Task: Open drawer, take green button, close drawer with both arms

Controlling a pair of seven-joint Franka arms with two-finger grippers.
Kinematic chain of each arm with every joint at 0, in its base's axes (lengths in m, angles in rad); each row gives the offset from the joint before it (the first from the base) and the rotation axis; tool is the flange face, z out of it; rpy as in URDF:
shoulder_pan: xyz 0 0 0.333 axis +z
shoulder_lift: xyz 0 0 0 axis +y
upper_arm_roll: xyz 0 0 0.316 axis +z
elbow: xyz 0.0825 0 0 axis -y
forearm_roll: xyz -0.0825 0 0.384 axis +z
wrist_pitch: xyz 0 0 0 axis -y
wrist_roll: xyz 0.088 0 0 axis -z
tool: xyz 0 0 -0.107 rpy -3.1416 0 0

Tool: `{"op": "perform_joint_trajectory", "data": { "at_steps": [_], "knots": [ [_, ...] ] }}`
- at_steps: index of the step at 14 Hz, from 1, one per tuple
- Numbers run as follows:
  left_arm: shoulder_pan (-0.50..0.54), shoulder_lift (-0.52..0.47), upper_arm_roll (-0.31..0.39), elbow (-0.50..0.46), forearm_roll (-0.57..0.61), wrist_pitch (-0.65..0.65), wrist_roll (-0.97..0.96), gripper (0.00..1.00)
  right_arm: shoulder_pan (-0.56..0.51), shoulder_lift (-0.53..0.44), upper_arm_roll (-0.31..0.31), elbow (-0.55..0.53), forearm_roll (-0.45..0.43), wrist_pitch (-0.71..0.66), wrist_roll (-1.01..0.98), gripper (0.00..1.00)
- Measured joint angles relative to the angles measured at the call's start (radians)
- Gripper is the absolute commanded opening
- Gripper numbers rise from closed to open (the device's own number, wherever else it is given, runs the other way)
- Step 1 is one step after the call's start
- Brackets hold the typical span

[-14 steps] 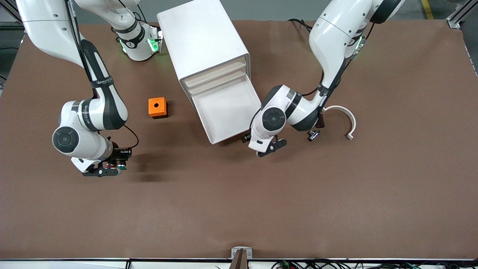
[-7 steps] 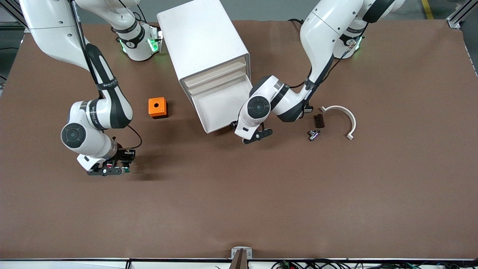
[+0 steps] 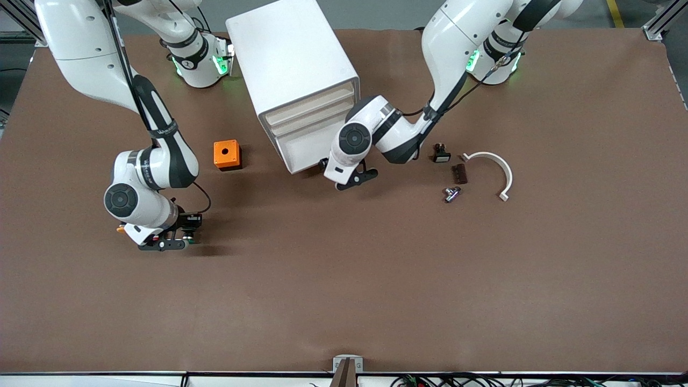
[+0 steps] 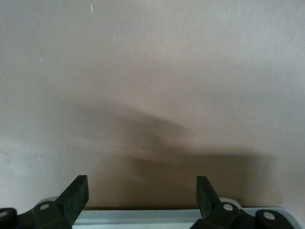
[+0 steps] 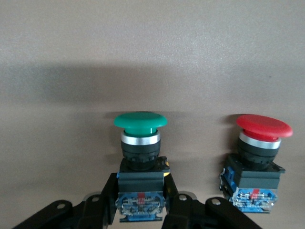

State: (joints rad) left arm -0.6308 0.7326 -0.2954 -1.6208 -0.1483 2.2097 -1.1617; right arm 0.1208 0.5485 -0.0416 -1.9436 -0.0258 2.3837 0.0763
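The right arm's black two-finger gripper (image 5: 141, 210) is clamped on the black-and-blue body of a small push button with a round green cap (image 5: 140, 143), which lies on its side on the plain brown table surface (image 5: 152, 47). Just beside it, apart from the fingers, lies a similar push button with a round red cap (image 5: 257, 157).

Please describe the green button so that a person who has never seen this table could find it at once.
Start at the white drawer cabinet, then go toward the right arm's end of the table, past the orange box and nearer the front camera. There the right gripper is shut on the green button. A red button lies beside it, free of the gripper; only the cap colour differs.
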Motion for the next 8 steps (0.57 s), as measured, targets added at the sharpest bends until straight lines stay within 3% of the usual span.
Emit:
{"op": "perform_joint_trajectory", "data": {
  "at_steps": [5,6,7,8],
  "knots": [
    [-0.063,0.000,-0.002,-0.005,0.000,0.000,-0.063,1.00,0.000,0.012,-0.001,-0.001,0.000,0.034,0.004,0.31],
    [-0.076,0.000,-0.002,-0.005,0.000,0.000,-0.077,1.00,0.000,0.013,-0.002,-0.001,0.000,0.035,0.005,0.46],
    [-0.088,0.000,-0.002,-0.006,0.000,0.000,-0.092,1.00,0.000,0.013,-0.004,-0.001,0.000,0.035,0.007,0.81],
    [-0.097,0.000,-0.002,-0.006,0.000,0.000,-0.105,1.00,-0.001,0.013,-0.007,-0.001,0.000,0.035,0.007,1.00]
  ]
}}
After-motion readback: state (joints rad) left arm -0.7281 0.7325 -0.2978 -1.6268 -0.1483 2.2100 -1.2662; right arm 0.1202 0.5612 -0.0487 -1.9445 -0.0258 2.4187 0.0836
